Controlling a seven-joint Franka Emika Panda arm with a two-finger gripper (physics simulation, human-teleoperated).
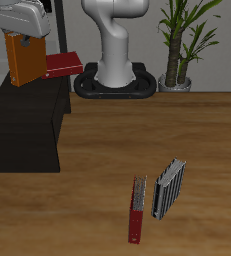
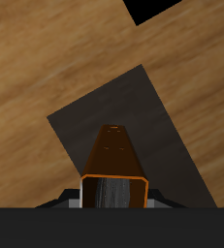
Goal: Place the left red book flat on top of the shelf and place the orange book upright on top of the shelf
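Nearest the table's front edge we note a slim red book (image 1: pixel 136 212) standing upright on the wood, with a grey striped book (image 1: pixel 169 188) just beside it at its 2 o'clock, the two nearly touching.

Farther back stands the shelf (image 1: pixel 29 130), a low black box at about 10 o'clock from the striped book. In the wrist view we see its dark flat top (image 2: pixel 162 145) directly beneath the load.

Above the shelf's back end the gripper (image 1: pixel 21 36) is clamped on the orange book (image 1: pixel 28 60), which hangs upright and clear of the top; the wrist view shows its pale page edges (image 2: pixel 113 192) framed in orange.

The left red book (image 1: pixel 63 65) lies flat just beside the orange one, at its 3 o'clock; whether it rests on the shelf we cannot tell.

Farthest back: the robot base (image 1: pixel 115 75) and a potted plant (image 1: pixel 183 40).
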